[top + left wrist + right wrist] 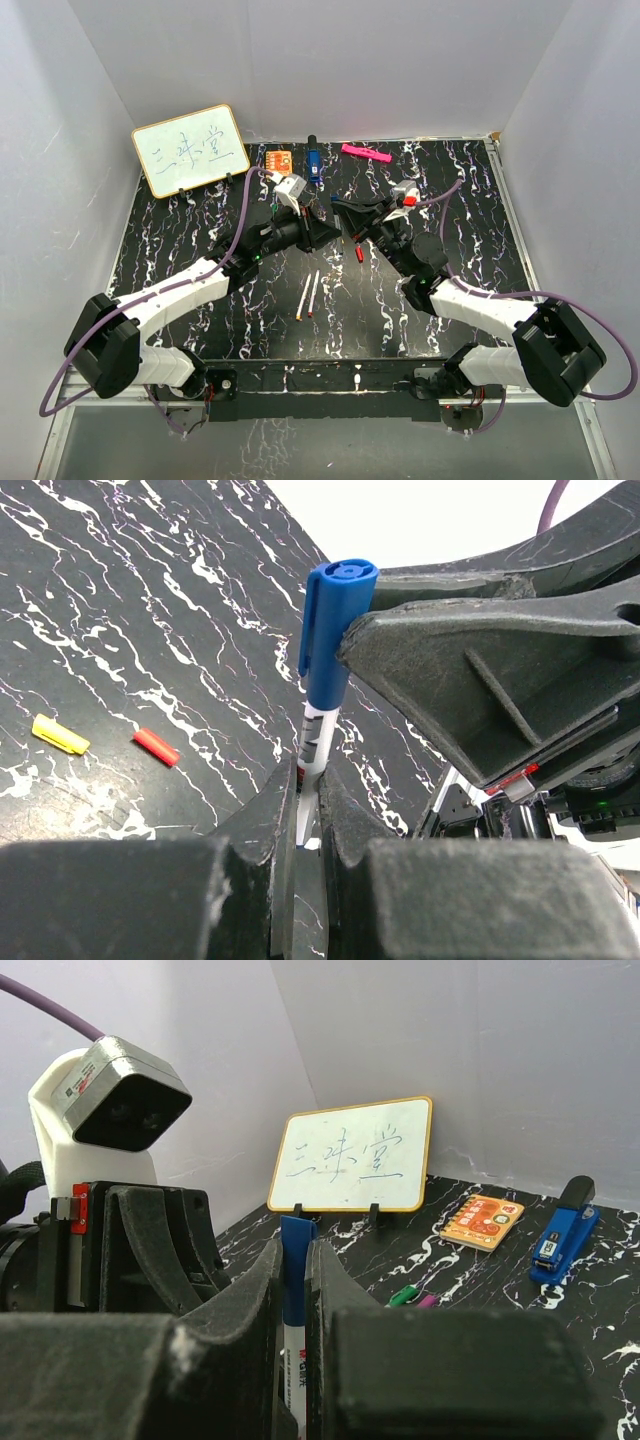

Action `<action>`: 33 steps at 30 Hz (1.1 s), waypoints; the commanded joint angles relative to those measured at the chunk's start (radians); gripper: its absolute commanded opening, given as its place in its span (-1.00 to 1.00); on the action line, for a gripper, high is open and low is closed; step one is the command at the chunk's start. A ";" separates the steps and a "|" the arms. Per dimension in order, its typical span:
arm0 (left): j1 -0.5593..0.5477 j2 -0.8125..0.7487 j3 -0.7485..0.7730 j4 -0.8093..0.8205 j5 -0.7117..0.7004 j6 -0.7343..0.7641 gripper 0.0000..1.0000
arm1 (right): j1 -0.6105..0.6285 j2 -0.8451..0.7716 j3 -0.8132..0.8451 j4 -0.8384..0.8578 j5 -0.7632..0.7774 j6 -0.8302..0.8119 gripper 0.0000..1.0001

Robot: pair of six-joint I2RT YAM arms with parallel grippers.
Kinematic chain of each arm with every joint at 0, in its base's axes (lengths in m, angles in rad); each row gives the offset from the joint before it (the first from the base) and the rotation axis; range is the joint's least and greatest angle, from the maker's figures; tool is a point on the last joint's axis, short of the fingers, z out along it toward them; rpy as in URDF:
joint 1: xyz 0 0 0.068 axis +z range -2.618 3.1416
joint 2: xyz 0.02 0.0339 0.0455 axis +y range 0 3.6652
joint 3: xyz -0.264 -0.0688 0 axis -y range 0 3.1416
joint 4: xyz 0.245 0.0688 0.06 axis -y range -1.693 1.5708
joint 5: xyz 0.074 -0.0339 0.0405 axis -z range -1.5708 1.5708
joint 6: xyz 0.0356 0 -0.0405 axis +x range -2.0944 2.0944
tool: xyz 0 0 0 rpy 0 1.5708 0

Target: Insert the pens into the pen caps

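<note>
My left gripper (308, 775) is shut on the white barrel of a pen (314, 735). A blue pen cap (330, 630) sits on that pen's upper end. My right gripper (295, 1250) is shut on the blue cap (294, 1280), with the barrel (293, 1380) showing below it. In the top view both grippers (325, 232) (347, 217) meet tip to tip over the mat's middle. Two more pens (308, 295) lie side by side in front of them. A red cap (157, 747) and a yellow cap (60, 734) lie on the mat; green (404, 1297) and purple (428, 1301) caps lie together.
A small whiteboard (190, 149) stands at the back left. An orange notebook (279, 160), a blue stapler (313, 162) and a pink bar (366, 153) lie along the back edge. White walls close in the mat on three sides.
</note>
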 commanded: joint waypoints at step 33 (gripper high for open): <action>0.124 0.269 0.218 -0.441 -0.378 0.226 -1.00 | 0.050 -0.116 0.110 -0.282 0.468 -0.093 0.03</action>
